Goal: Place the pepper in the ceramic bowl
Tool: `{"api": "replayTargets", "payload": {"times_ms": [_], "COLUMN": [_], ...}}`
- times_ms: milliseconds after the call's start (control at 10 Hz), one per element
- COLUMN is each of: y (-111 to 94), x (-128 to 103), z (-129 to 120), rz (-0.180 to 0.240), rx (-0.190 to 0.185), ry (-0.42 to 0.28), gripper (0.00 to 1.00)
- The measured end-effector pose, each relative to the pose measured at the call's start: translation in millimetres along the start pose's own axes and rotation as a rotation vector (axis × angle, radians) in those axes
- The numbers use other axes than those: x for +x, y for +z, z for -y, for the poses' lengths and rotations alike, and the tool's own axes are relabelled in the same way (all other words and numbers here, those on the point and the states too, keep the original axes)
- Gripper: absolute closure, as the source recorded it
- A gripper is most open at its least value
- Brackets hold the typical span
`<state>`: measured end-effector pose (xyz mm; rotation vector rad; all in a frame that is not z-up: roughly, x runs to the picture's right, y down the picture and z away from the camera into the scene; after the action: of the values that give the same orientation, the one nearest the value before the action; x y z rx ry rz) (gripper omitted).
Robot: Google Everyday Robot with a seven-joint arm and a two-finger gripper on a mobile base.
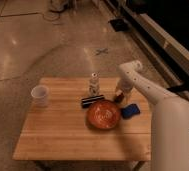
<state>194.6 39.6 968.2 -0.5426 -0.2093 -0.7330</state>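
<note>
The ceramic bowl (pixel 103 114), wide, shallow and orange-red, sits at the middle of the wooden table (pixel 58 132). My gripper (pixel 119 95) hangs from the white arm just past the bowl's far right rim, close above the tabletop. A small dark reddish shape (pixel 117 99) at its tip looks like the pepper. I cannot tell whether it is held or lying on the table.
A black bar (pixel 92 101) lies just behind the bowl, with a small pale bottle (pixel 94 83) beyond it. A blue block (pixel 130 110) lies right of the bowl. A white cup (pixel 39 95) stands at the table's left. My white arm (pixel 173 125) covers the right edge.
</note>
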Motion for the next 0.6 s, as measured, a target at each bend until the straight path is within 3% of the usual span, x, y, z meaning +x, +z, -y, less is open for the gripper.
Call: {"api": "replayTargets", "payload": {"times_ms": [600], "y": [-1.8], "x": [-2.0], "z": [-3.6], "rz": [0.032], "rx": [-0.026], "ry": [-0.001], "gripper": [0.95]}}
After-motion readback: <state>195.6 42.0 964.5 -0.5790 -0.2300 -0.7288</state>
